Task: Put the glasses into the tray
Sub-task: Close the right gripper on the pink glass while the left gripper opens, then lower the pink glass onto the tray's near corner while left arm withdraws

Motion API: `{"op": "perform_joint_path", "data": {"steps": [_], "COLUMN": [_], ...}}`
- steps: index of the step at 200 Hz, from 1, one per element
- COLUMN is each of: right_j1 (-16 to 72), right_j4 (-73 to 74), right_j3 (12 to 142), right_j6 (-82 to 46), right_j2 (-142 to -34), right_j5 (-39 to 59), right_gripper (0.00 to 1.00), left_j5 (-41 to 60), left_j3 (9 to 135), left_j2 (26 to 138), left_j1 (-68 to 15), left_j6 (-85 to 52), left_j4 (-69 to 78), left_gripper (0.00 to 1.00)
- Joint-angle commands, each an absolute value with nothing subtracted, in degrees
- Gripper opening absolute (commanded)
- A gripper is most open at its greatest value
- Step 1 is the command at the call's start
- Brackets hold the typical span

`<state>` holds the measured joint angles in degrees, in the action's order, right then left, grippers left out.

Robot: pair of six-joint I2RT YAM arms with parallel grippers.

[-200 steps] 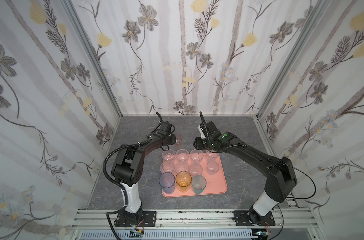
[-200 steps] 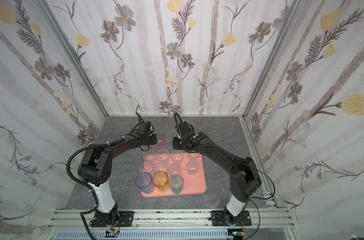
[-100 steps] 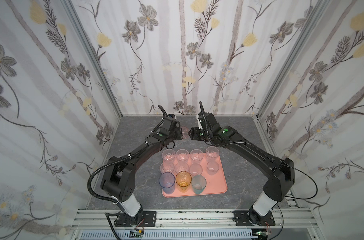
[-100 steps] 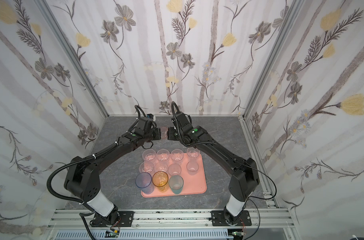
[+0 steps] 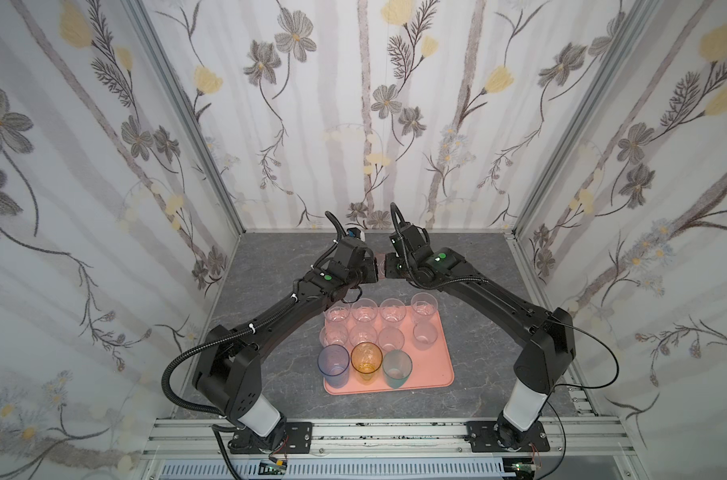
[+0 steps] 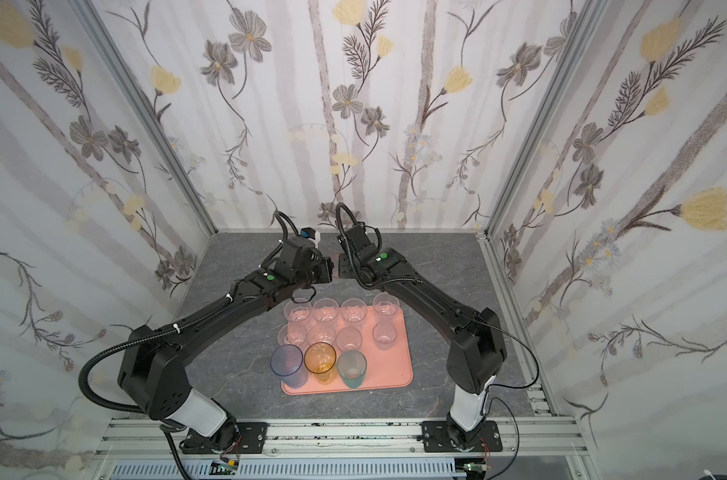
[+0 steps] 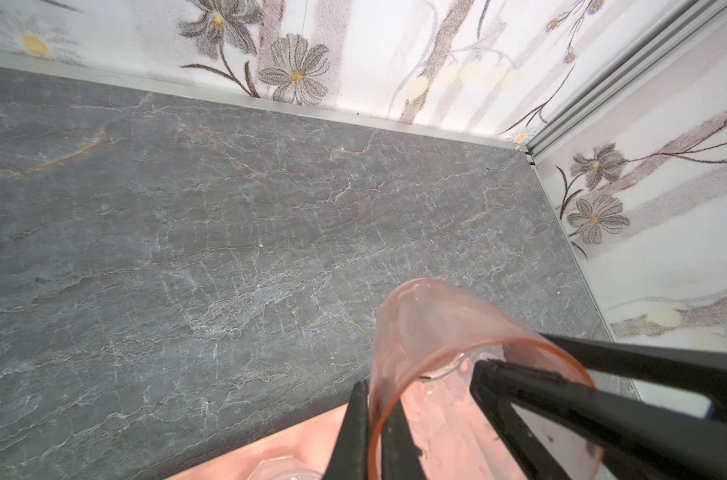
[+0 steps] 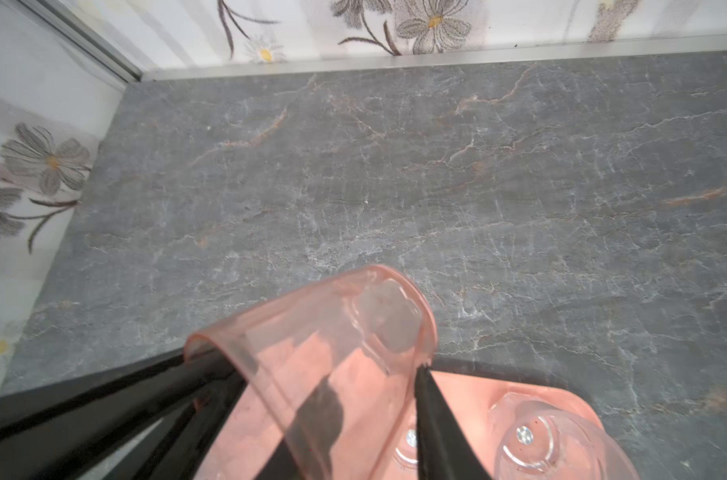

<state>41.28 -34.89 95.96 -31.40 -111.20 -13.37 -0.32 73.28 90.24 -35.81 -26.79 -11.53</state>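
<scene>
Pink glass (image 7: 428, 324) is in the air above the grey tabletop (image 7: 228, 249), behind the tray (image 5: 440, 374), not in it. Left gripper (image 7: 372, 386) is clamped on its wall, one finger inside, one outside. Right gripper (image 8: 370, 382) straddles the opposite rim; can't tell if it's gripping. The wrist views show those pinches. In both top views the pink glass is only a sliver between the black gripper heads. Only the top views show the full tray load: eight clear glasses (image 5: 365, 309) in two rows, then blue glass (image 5: 333, 360), amber glass (image 5: 366, 357) and teal glass (image 5: 397, 363) in front.

Left pincer (image 6: 329, 270) and right pincer (image 6: 341, 269) meet at a pink glass (image 6: 335, 266) behind the tray (image 6: 397, 370).
</scene>
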Motion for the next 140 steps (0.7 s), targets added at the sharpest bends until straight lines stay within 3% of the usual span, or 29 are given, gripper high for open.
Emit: {"op": "perform_joint_path", "data": {"steps": [1,26,89,140], "right_j1": [41.1,41.2,40.0,38.9], "right_j4": [-35.1,-35.5,-38.4,-47.3], "right_j3": [96.3,95.2,95.1,89.3], "right_j6": [-31.1,-30.4,-28.1,-23.9], "right_j2": [-111.2,-110.2,-106.7,-96.0], "right_j5": [-17.9,-19.2,-18.9,-17.6], "right_gripper": [0.17,0.08,0.03,0.03], "left_j5": [-0.3,0.2,0.5,-14.9], "left_j3": [73.7,73.7,72.3,62.6], "left_j2": [89.1,87.8,79.2,67.1], "left_j1": [-36.5,-37.1,-37.7,-37.5], "left_j6": [-28.5,-29.1,-28.4,-17.0], "left_j4": [-11.6,-11.6,-11.6,-11.5], "left_gripper": [0.07,0.16,0.52,0.72]}}
